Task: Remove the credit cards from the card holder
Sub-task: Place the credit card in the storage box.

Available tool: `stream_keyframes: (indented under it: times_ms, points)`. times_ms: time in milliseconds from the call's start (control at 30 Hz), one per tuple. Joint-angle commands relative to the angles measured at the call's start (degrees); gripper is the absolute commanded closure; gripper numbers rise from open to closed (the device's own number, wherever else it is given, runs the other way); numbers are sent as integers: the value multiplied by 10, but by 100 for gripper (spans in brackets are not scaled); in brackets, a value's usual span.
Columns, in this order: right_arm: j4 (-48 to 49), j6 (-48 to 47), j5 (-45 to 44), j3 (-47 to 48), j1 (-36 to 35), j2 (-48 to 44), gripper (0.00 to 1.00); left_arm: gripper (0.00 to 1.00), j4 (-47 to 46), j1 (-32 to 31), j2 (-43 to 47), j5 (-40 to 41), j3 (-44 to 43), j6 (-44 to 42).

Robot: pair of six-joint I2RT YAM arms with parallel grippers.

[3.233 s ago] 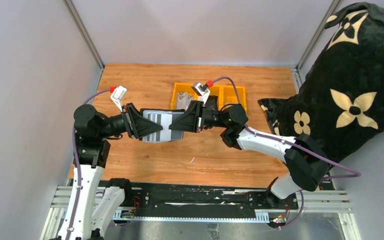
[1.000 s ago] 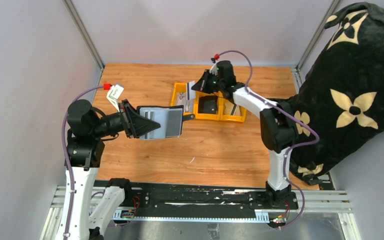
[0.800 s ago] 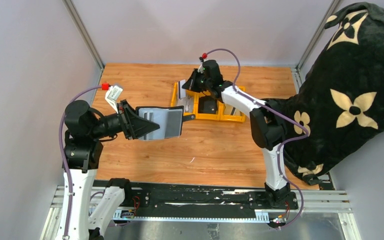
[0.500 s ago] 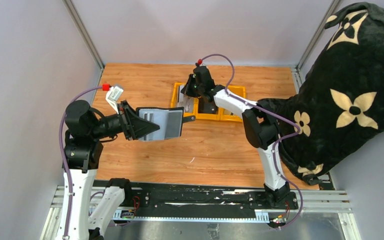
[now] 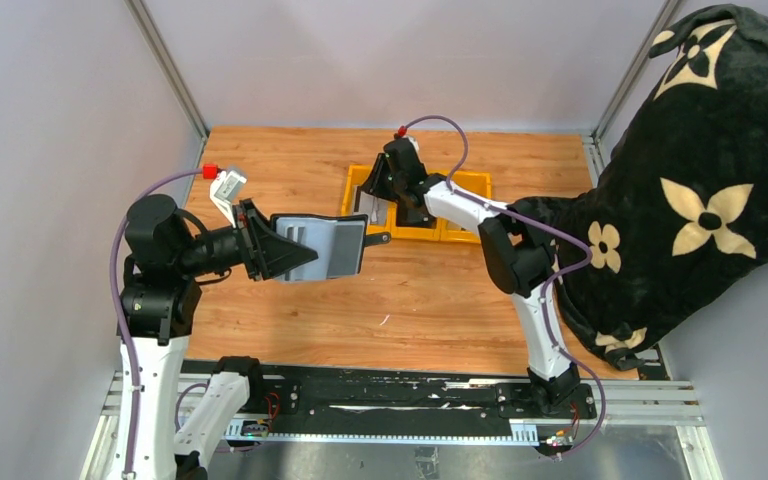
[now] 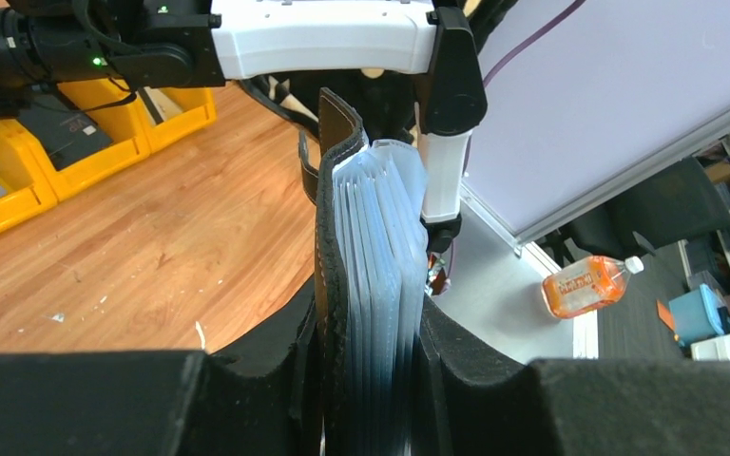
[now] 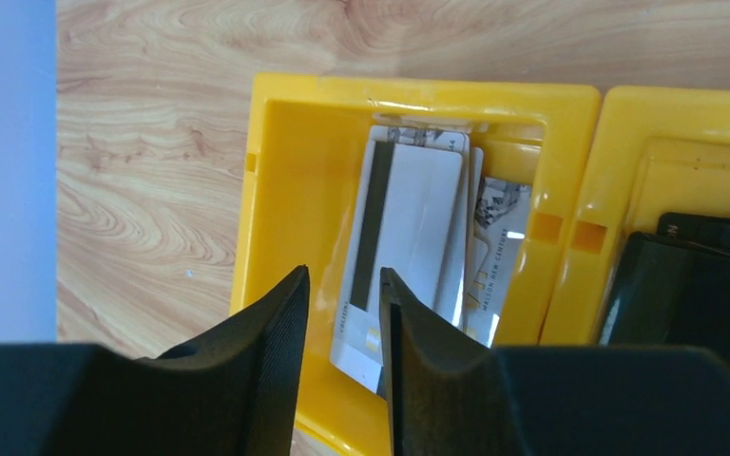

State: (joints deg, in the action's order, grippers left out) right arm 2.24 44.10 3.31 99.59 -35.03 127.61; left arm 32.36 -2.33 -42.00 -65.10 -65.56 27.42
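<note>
My left gripper (image 5: 295, 250) is shut on the black card holder (image 5: 325, 245) and holds it open above the table, grey slots facing up. In the left wrist view the card holder (image 6: 366, 247) stands edge-on between the fingers, its pale sleeves fanned. My right gripper (image 5: 375, 190) hovers over the leftmost yellow bin (image 5: 353, 180). Its jaws (image 7: 344, 275) stand a little apart with nothing between them. Several pale credit cards (image 7: 409, 228) lie stacked in that bin (image 7: 418, 90); the top one shows a dark stripe.
A chunky black item (image 7: 684, 285) lies in the middle yellow bin (image 5: 418, 210). A third yellow bin (image 5: 470, 200) stands to its right. A big black flowered cushion (image 5: 700, 170) fills the right side. Metal frame posts stand at the back corners.
My right gripper has come down from the card holder to over the leftmost bin. The pale card it carried now lies in that bin. My left arm has barely moved.
</note>
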Motion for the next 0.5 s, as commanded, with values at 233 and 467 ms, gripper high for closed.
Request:
stream_keyframes:
  times_ms: [233, 467]
  points:
    - [-55, -86, 7, -90, -9, -228, 42, 100, 35, 0, -1, -8, -34, -43]
    - [45, -89, 328, -191, -2, -435, 24, 100, 33, 0, 20, -25, -13, -89]
